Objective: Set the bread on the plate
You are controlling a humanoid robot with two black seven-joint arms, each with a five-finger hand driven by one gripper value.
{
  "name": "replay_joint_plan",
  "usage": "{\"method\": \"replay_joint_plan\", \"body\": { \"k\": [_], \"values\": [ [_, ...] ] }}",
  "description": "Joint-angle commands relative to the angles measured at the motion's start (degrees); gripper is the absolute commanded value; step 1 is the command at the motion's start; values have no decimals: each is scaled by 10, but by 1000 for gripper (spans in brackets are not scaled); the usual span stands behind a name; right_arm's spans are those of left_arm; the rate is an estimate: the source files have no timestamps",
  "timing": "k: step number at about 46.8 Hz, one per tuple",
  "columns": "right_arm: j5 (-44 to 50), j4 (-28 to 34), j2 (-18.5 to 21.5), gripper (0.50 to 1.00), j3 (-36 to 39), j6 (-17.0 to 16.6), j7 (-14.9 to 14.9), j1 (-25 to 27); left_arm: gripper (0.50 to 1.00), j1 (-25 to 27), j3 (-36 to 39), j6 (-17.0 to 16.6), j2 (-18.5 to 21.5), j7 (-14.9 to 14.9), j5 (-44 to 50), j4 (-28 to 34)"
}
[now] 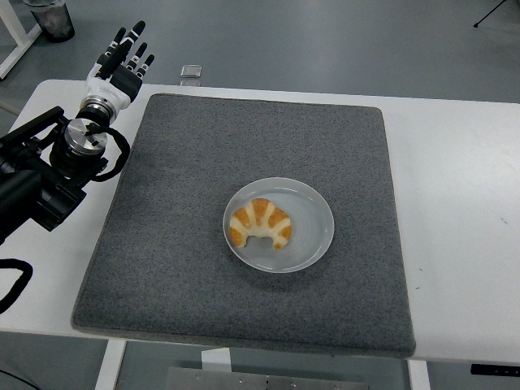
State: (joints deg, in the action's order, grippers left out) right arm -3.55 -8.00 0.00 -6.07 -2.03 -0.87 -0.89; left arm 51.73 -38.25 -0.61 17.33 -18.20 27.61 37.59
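A golden crescent-shaped bread (260, 223) lies on the left half of a round pale plate (313, 227), which sits near the middle of a dark grey mat (179, 244). My left hand (122, 57) is at the far left corner of the table, well away from the plate. Its fingers are spread, pointing away from me, and hold nothing. The left arm (49, 175) lies along the table's left side. My right arm is out of view.
The white table (455, 179) extends to the right of the mat. A small clear object (191, 72) sits just beyond the table's far edge. A dark container (50, 16) stands on the floor at the top left.
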Motion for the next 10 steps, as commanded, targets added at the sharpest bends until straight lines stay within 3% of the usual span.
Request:
{"method": "replay_joint_plan", "body": {
  "k": [1,10],
  "values": [
    [-2,0,0,952,2,1,0,1,1000,-1,0,0,-5,-1,-1,-1],
    [-2,0,0,952,2,0,-3,1,1000,2,0,-1,-12,-1,-10,-3]
  ]
}}
